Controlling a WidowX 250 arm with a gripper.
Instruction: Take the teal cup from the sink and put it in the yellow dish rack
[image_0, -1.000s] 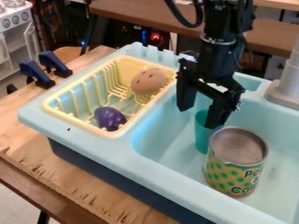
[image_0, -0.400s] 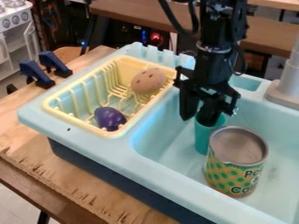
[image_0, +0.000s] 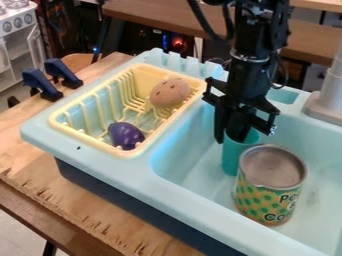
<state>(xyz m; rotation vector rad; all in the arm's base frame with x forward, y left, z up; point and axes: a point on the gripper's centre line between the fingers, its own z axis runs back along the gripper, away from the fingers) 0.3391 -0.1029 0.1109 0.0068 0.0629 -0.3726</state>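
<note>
The black gripper (image_0: 227, 136) hangs over the left part of the basin, pointing down. Its fingers are close together at the rim of the teal cup (image_0: 231, 158), one inside the cup and the other outside its left wall; they look shut on it. The cup is upright, just behind and left of a large tin can (image_0: 270, 185) with a green and orange pattern, which partly hides it.
The light blue sink (image_0: 180, 187) has a yellow dish rack (image_0: 58, 120) at its left, holding a brown potato-like object (image_0: 169, 93) and a purple object (image_0: 125, 135). A grey faucet (image_0: 327, 95) stands at the right edge. Dark blue clamps (image_0: 61, 73) are at the left.
The gripper has stayed at the cup, with one finger inside it, and its fingers have drawn together on the wall. The can and rack items have not moved.
</note>
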